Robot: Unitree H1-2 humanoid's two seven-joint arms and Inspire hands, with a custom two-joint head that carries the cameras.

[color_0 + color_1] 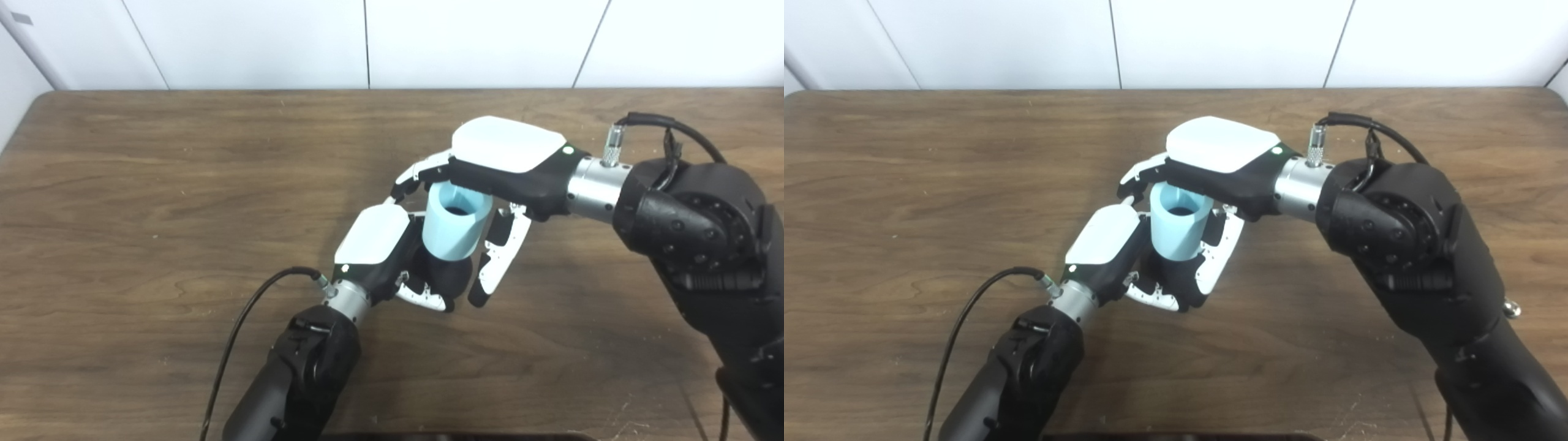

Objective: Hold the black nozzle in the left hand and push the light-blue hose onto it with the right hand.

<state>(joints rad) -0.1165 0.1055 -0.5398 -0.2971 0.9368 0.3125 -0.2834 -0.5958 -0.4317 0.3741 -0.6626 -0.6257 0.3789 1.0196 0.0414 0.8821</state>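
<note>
The light-blue hose (454, 224) is a short wide tube, standing nearly upright with its open end up. Its lower end sits on the black nozzle (449, 275), whose dark rounded body shows just below it. My left hand (392, 254) is shut on the nozzle from the left, fingers curled under it. My right hand (496, 177) comes in from the right and wraps the hose, fingers behind it and thumb down its right side. Both show in the right eye view too: the hose (1179, 228) and the nozzle (1176, 278). Most of the nozzle is hidden.
Brown wooden table (153, 202) with a white panelled wall behind. A black cable (245, 318) runs from my left wrist across the table towards the front edge. My right forearm (704, 245) fills the right side.
</note>
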